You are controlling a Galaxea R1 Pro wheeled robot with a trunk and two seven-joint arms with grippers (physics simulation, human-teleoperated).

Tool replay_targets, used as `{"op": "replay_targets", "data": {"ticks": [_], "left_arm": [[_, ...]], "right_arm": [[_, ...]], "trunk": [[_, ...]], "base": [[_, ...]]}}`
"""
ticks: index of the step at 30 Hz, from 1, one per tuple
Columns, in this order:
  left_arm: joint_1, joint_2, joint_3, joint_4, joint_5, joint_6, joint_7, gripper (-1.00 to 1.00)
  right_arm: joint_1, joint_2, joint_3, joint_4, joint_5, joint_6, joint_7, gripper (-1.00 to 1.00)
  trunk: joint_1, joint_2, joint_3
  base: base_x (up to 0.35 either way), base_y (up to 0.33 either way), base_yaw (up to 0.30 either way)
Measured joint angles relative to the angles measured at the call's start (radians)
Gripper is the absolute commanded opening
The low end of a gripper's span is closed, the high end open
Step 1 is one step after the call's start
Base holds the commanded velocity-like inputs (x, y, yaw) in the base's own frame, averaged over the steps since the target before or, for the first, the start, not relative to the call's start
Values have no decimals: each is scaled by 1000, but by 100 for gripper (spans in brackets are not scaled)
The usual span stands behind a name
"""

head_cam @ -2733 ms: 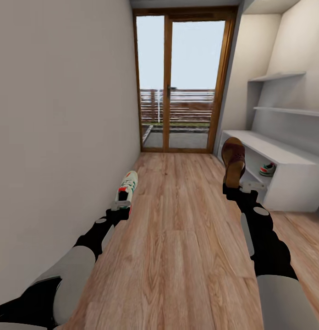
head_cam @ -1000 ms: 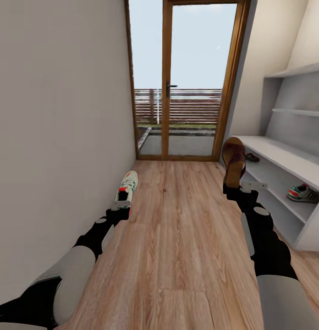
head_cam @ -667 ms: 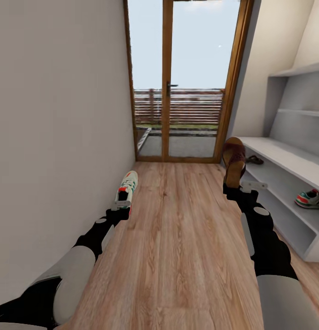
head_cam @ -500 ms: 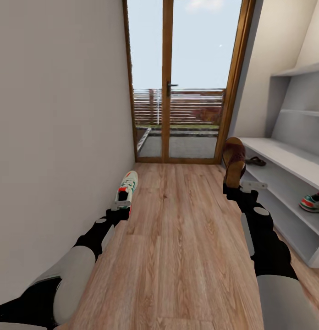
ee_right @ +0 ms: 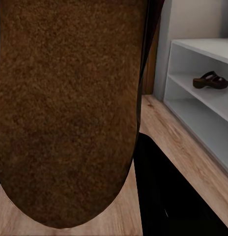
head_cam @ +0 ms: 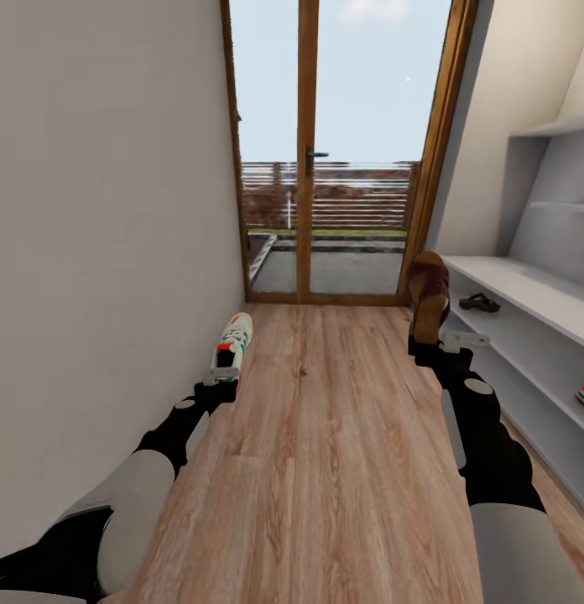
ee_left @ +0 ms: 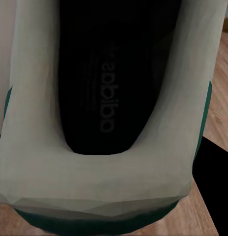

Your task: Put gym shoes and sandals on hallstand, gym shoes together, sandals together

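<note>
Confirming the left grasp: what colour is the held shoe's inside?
Black insole inside the gym shoe, with a pale grey-white collar; clearest in the left wrist view.

Seen from the robot's head, the camera looks forward and down the corridor toward the glass door (head_cam: pixel 334 151). The left wrist camera peers at close range into a gym shoe (ee_left: pixel 101 98). The right wrist camera, close behind a sandal (ee_right: pixel 70 108), shares the hallstand (ee_right: pixel 202 105) beside the door.
</note>
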Motion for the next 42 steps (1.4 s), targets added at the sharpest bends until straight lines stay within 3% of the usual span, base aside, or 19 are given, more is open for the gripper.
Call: {"op": "replay_targets", "data": {"ticks": [12, 42], "left_arm": [[0, 0, 0, 0, 0, 0, 0, -100], [0, 0, 0, 0, 0, 0, 0, -100]], "right_arm": [[0, 0, 0, 0, 0, 0, 0, -100], [0, 0, 0, -1, 0, 0, 0, -100]], "trunk": [[0, 0, 1], [0, 0, 20]], "base": [[348, 0, -30], [348, 0, -235]]}}
